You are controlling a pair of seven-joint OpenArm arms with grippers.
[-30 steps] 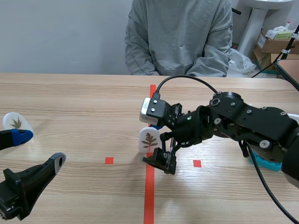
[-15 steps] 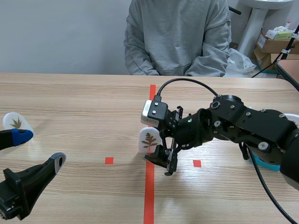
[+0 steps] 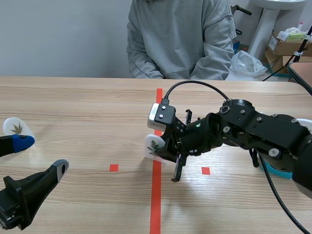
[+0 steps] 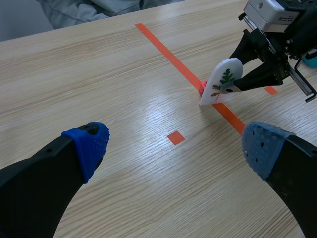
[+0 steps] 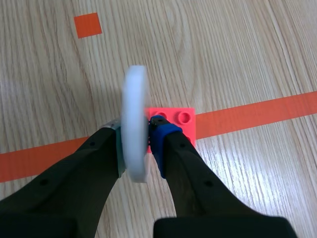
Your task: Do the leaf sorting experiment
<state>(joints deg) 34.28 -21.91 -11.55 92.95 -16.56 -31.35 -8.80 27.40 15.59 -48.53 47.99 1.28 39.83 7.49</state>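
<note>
Right gripper [image 5: 136, 133] now around leaf tile [image 5: 134, 94]

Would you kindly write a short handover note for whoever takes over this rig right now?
Right claw: shut on the white leaf tile, which is tilted, at the red brick on the centre tape line.
Left claw: open, holding nothing, low at the table's near left.
Second leaf tile: at the table's far left, beside the left arm.
Done: one tile gripped.
Left: probably carrying it to its group; the sorting spot is not shown.
</note>
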